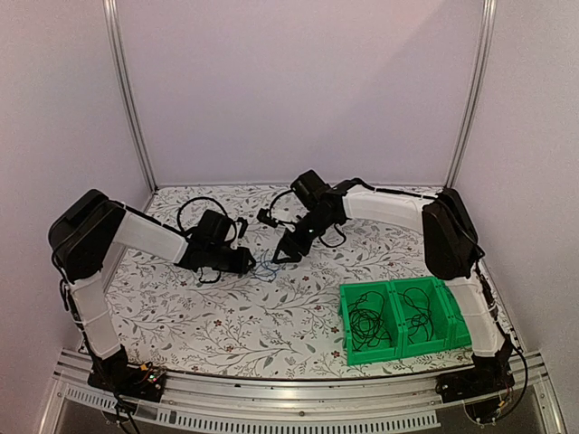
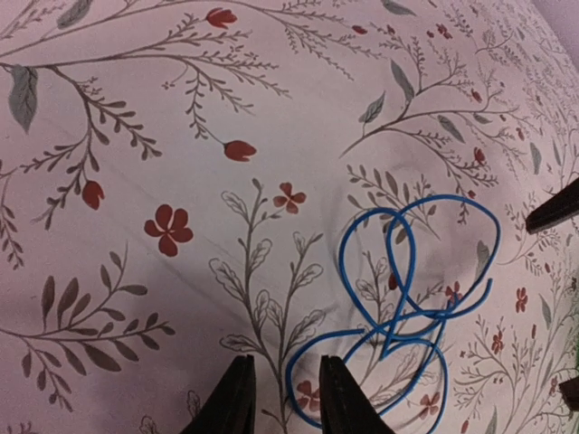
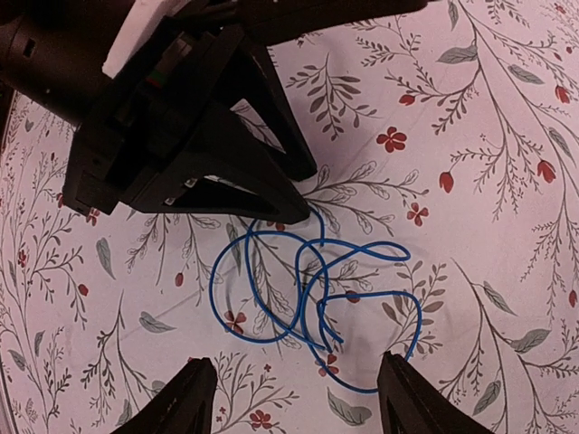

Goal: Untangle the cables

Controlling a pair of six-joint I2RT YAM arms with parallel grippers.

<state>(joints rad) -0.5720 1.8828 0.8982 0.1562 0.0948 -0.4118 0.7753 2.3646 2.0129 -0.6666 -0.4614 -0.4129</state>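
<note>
Pale walls (image 1: pixel 298 90), floral tabletop (image 1: pixel 226 316), aluminium posts (image 1: pixel 128 90)

Blue cable (image 3: pixel 303 280) end beside left hand (image 3: pixel 309 197)

Soft, even light is being thrown down from above, so the overhead view is being kept bright, with a pinkish cast being picked up everywhere. Only faint shadows are being dropped on the tabletop (image 1: pixel 226 316). In the wrist views the blue cable (image 3: pixel 308 289) is being rendered pretty sharp, while the left gripper's fingers (image 2: pixel 237 402) at the bottom edge are being left a bit soft.
</note>
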